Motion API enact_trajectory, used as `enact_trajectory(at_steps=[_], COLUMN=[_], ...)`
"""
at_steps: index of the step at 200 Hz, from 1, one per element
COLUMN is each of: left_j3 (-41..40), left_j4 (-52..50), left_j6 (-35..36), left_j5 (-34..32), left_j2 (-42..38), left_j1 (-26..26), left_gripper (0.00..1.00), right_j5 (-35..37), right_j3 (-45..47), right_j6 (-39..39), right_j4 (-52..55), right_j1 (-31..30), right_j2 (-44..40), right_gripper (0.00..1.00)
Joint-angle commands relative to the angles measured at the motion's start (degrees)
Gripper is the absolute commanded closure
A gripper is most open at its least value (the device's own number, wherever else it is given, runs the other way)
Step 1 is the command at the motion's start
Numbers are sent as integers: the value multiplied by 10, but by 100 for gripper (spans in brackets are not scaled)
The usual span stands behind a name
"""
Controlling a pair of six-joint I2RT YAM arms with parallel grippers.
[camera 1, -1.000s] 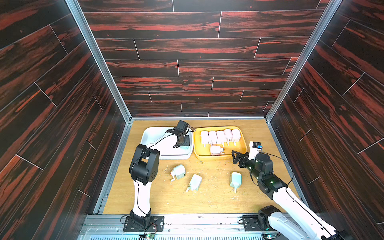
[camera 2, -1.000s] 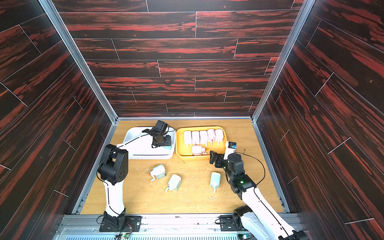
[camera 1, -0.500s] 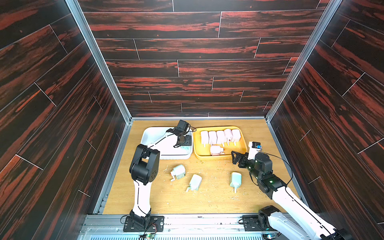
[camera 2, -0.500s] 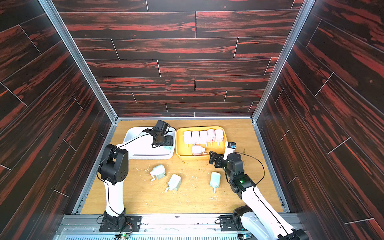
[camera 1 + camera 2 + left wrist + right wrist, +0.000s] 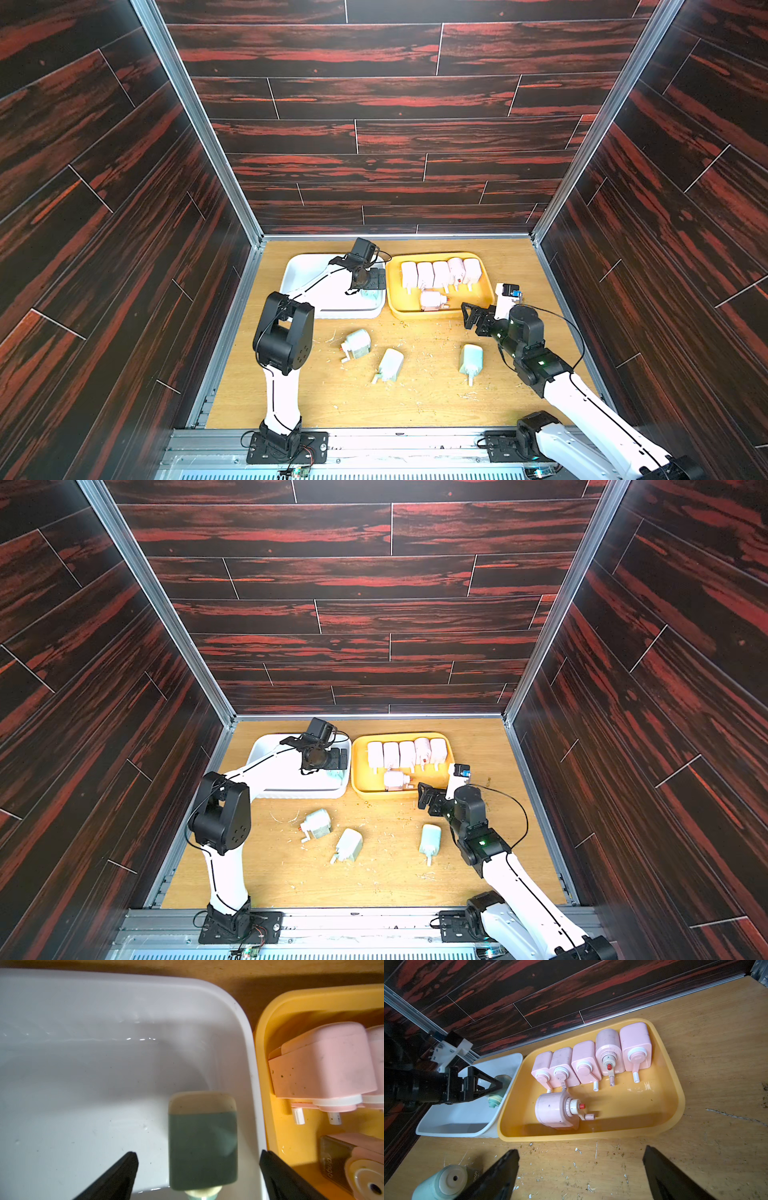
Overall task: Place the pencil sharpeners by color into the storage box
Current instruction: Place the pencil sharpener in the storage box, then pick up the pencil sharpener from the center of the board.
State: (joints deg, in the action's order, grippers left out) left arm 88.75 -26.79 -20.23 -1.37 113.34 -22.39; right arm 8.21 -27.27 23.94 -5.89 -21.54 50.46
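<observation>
**Sharpeners sorted in part: six pink in yellow, one mint in white, three mint on the table**

Nearest the arm bases, three mint green sharpeners lie on the wooden table (image 5: 415, 399), well apart from both trays. One (image 5: 471, 360) lies just beside the right arm, its crank stub pointing toward the bases. A second (image 5: 390, 365) lies near the middle, tilted. The third (image 5: 356, 343) lies closest to the left arm. Pale shavings are scattered around them.

Farther in, the right gripper (image 5: 473, 318) hovers over bare table just in front of the yellow tray (image 5: 486, 303). Its jaws stand wide apart and hold nothing; in the right wrist view both dark fingertips (image 5: 500, 1169) frame table and tray.

Beyond that, the yellow tray holds six pink sharpeners. One (image 5: 432, 300) lies on its side nearer the front rim. Five stand in a row (image 5: 440, 272) behind it, touching side to side, cranks facing front.

Just beside the yellow tray sits the white tray (image 5: 299, 266). The left gripper (image 5: 370, 286) is lowered into its corner next to the yellow tray. The fourth mint sharpener (image 5: 202, 1142) rests on the tray floor between the spread jaws, touched by neither finger, close to the white wall.
</observation>
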Motion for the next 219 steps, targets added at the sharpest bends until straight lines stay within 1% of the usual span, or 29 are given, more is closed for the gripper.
enact_trajectory(at_steps=[1, 39, 59, 62, 77, 105, 120, 153, 201, 219], left_j3=[-16, -55, -84, -89, -118, -172, -198, -244, -305, -326], left_j4=[2, 6, 12, 14, 27, 52, 68, 78, 61, 54], left_j6=[7, 6, 5, 5, 3, -4, -15, -33, -60, -66], left_j5=[-7, 5, 5, 4, -1, -28, -29, -46, -83, -101], left_j2=[-48, -101, -128, -145, -177, -237, -267, -317, -377, -405], left_j1=[2, -2, -10, -12, -23, -59, -80, -131, -183, -198], left_gripper=[0, 0, 0, 0, 0, 0, 0, 0, 0, 0], right_j5=[5, 10, 13, 14, 16, 21, 31, 56, 19, 7], right_j3=[-9, -2, 21, 26, 49, 95, 114, 135, 156, 153], right_j6=[-5, -3, 2, 3, 3, -4, -6, 1, 7, 7], right_j4=[-8, -22, -59, -64, -102, -163, -185, -188, -212, -205], right_j1=[-4, -4, -4, -3, -3, -3, -3, -3, -3, -3], right_j2=[-8, -18, -41, -45, -67, -101, -114, -129, -123, -117], right_gripper=[2, 2, 2, 2, 2, 2, 2, 2, 2, 2])
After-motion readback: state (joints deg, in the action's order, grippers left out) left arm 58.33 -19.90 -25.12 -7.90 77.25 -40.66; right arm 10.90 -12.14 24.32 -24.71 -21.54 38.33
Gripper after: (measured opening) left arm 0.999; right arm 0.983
